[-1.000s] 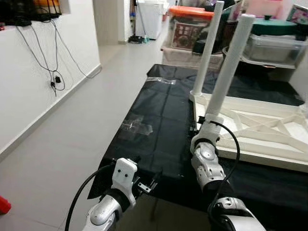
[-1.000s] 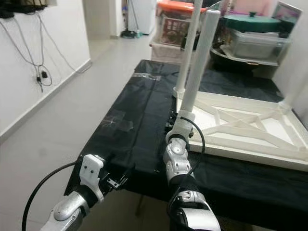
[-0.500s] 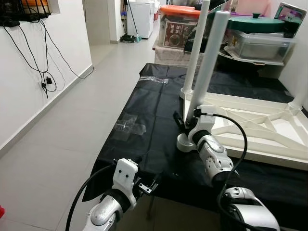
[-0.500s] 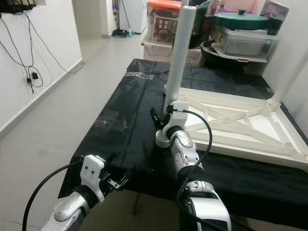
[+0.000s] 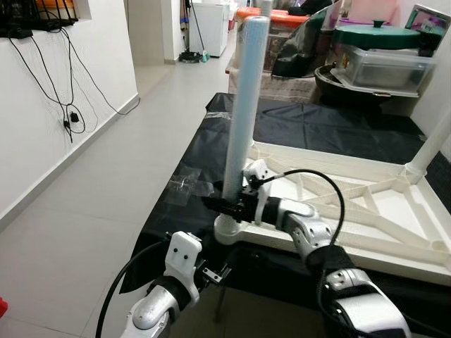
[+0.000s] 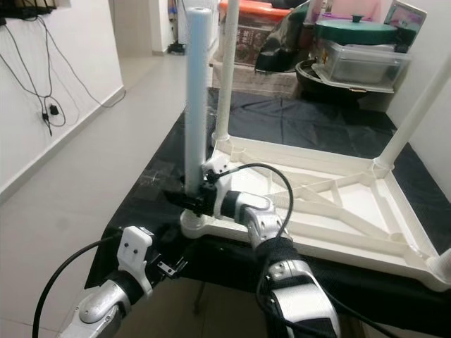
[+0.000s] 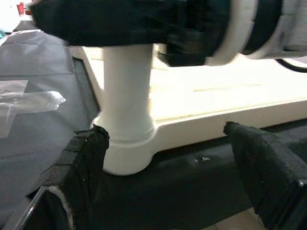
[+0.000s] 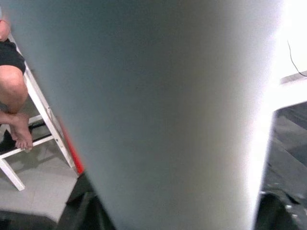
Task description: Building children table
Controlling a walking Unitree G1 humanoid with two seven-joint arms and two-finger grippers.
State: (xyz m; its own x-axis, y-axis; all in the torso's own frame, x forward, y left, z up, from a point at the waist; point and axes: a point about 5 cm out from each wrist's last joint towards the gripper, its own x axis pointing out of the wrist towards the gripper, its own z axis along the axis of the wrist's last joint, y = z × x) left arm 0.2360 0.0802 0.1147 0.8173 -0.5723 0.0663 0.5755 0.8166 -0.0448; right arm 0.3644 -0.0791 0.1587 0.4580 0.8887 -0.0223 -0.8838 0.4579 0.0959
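Note:
A white table leg (image 5: pixel 243 105) stands upright at the near left corner of the upside-down white tabletop (image 5: pixel 366 239) on the black-covered table. My right gripper (image 5: pixel 227 206) is shut on the leg just above its flared base (image 5: pixel 231 229), and the leg's side (image 8: pixel 168 110) looms close in the right wrist view. My left gripper (image 5: pixel 217 271) hangs low at the table's front edge, open and holding nothing. Between its fingers (image 7: pixel 81 182) I see the leg's base (image 7: pixel 125 143) some way ahead. Two more legs (image 6: pixel 225 70) (image 6: pixel 416 105) stand at the far corners.
Black cloth (image 5: pixel 211 151) with taped patches covers the table. Storage boxes and a green-lidded pot (image 5: pixel 380 35) crowd behind it. A white wall with hanging cables (image 5: pixel 63 84) runs along the left, with open tiled floor between. A person's bare legs on a white stool (image 8: pixel 14 110) are nearby.
The camera has shifted. My right gripper has turned at the leg on the tabletop's near left corner, and the tabletop has shifted nearer and to the left. The left arm has not moved.

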